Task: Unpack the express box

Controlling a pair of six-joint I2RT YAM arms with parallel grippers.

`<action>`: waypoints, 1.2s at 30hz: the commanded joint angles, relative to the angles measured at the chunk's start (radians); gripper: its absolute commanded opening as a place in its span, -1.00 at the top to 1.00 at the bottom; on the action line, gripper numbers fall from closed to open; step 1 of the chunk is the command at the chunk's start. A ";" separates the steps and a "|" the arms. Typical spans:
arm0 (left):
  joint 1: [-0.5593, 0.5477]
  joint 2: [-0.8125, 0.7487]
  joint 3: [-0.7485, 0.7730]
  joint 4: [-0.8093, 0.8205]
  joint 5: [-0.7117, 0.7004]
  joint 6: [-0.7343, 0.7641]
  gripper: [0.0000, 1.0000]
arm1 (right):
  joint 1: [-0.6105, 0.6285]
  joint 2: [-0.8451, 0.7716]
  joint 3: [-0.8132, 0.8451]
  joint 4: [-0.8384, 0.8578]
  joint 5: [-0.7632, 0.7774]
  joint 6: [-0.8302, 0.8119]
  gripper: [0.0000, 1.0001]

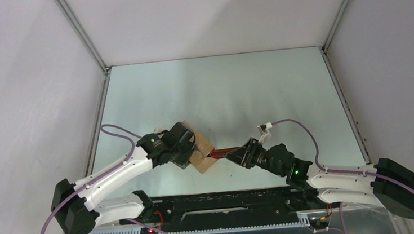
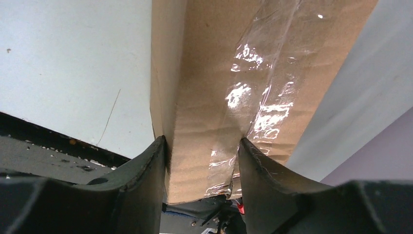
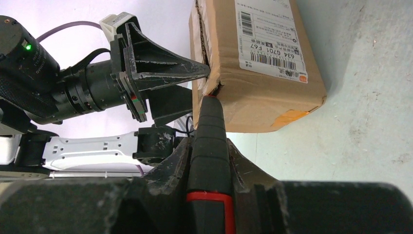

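Observation:
The express box point(image 1: 202, 153) is a small brown carton standing on the table, with a white shipping label point(image 3: 269, 35) on one side. My left gripper point(image 2: 201, 144) is part open at the top of the box, its fingers point(image 2: 146, 185) beside a strip of clear tape point(image 2: 265, 83). My right gripper point(image 3: 208, 144) is shut on a black-and-red utility knife point(image 3: 209, 122). The knife's tip touches the box's edge at the taped seam, just below the left gripper's finger point(image 3: 165, 63). In the top view the knife point(image 1: 220, 152) spans the gap between my right gripper point(image 1: 237, 154) and the box.
The pale green table point(image 1: 219, 93) stretches behind the box to white walls with metal frame rails point(image 1: 96, 109). A black rail point(image 1: 223, 200) with the arm bases runs along the near edge. Purple cables point(image 1: 302, 128) loop over both arms.

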 commanded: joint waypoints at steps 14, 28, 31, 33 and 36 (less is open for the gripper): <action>-0.028 0.031 0.082 0.170 0.098 -0.120 0.41 | 0.009 0.017 0.076 -0.069 -0.164 -0.082 1.00; -0.027 0.007 0.145 0.157 0.047 0.009 -0.44 | -0.004 -0.084 0.066 -0.137 -0.163 -0.077 1.00; -0.027 -0.001 0.171 0.103 0.044 0.107 -0.69 | -0.005 -0.078 0.121 -0.209 -0.184 -0.165 1.00; -0.025 -0.010 0.177 0.051 0.031 0.154 -0.72 | -0.011 -0.062 0.154 -0.228 -0.219 -0.218 1.00; -0.023 -0.038 0.150 -0.012 0.021 0.161 -0.72 | -0.027 -0.041 0.174 -0.245 -0.254 -0.250 1.00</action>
